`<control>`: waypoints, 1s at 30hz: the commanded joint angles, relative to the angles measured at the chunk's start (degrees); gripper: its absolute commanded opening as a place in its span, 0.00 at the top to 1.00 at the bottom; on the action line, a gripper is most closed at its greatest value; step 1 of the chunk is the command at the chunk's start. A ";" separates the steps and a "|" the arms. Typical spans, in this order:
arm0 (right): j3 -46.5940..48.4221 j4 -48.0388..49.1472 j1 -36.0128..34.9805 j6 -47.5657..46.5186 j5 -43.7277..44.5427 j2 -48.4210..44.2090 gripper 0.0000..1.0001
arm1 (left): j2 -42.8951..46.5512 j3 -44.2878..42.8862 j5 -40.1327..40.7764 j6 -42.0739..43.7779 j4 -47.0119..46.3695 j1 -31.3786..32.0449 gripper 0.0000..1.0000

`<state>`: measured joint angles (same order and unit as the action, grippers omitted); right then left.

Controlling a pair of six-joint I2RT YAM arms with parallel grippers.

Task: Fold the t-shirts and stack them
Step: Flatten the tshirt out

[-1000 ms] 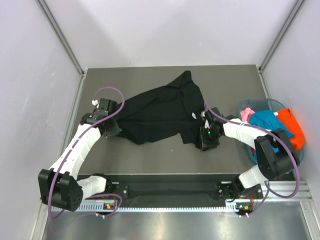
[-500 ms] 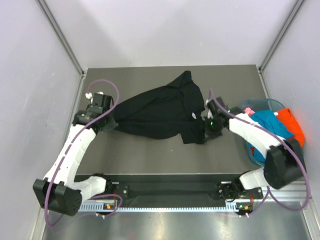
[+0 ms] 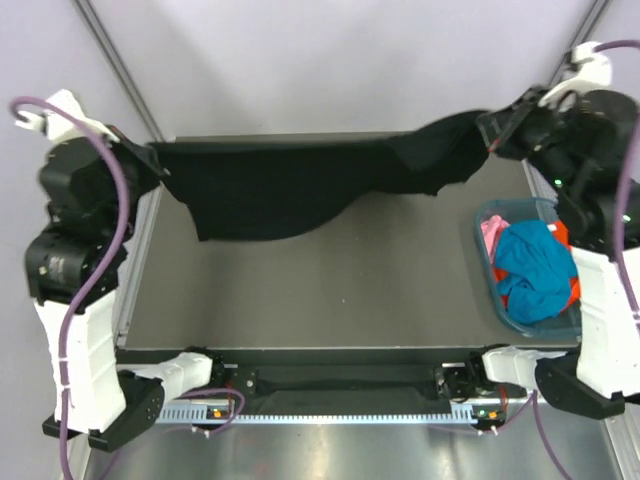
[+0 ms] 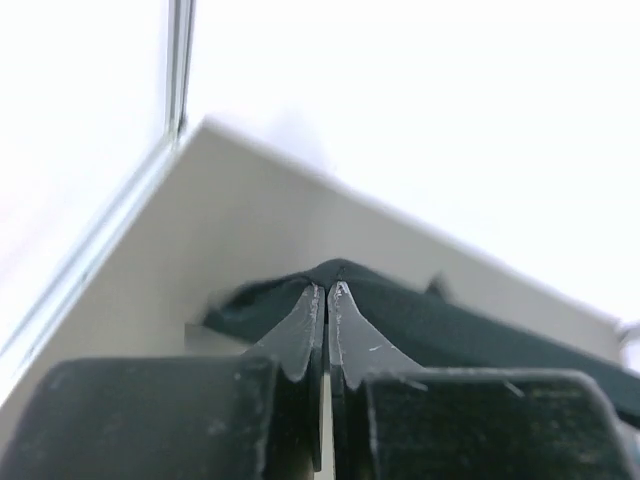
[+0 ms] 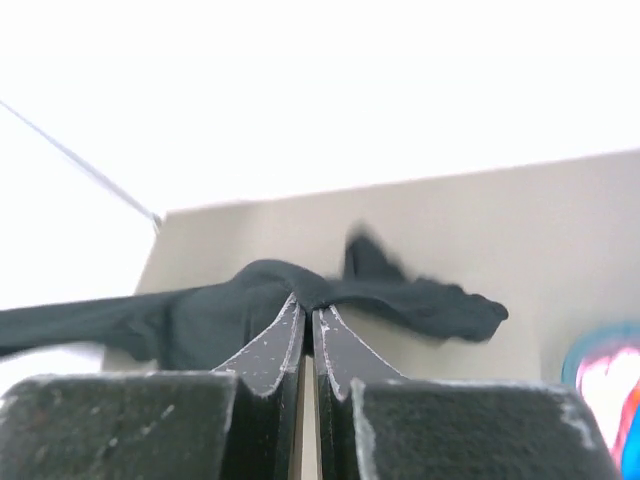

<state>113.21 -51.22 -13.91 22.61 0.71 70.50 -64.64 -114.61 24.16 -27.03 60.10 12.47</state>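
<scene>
The black t-shirt point(image 3: 290, 185) hangs stretched in the air between both arms, high over the far part of the table. My left gripper point(image 3: 157, 160) is shut on its left end, seen in the left wrist view point(image 4: 327, 287) with black cloth point(image 4: 440, 325) pinched at the tips. My right gripper point(image 3: 490, 132) is shut on its right end, seen in the right wrist view point(image 5: 306, 300) with cloth point(image 5: 200, 315) draped over the tips. A teal-blue t-shirt point(image 3: 535, 262), a pink one point(image 3: 491, 234) and an orange one point(image 3: 573, 290) lie bunched in the basket.
The translucent blue-green basket point(image 3: 490, 285) stands at the table's right edge. The dark table top point(image 3: 330, 290) lies below the shirt. Grey walls and metal posts close in the left, right and far sides.
Both arms have risen and spread apart, lifting the black shirt off the table and stretching it out between them.
</scene>
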 commanded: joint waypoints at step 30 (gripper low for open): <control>-4.91 38.28 1.70 -0.11 -4.92 -6.79 1.00 | 1.71 1.42 6.95 4.71 -15.43 5.02 1.00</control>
<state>113.97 -21.80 -12.95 21.71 -3.64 54.33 -58.78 -122.85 25.65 -22.74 49.10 17.47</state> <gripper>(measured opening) 0.011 0.019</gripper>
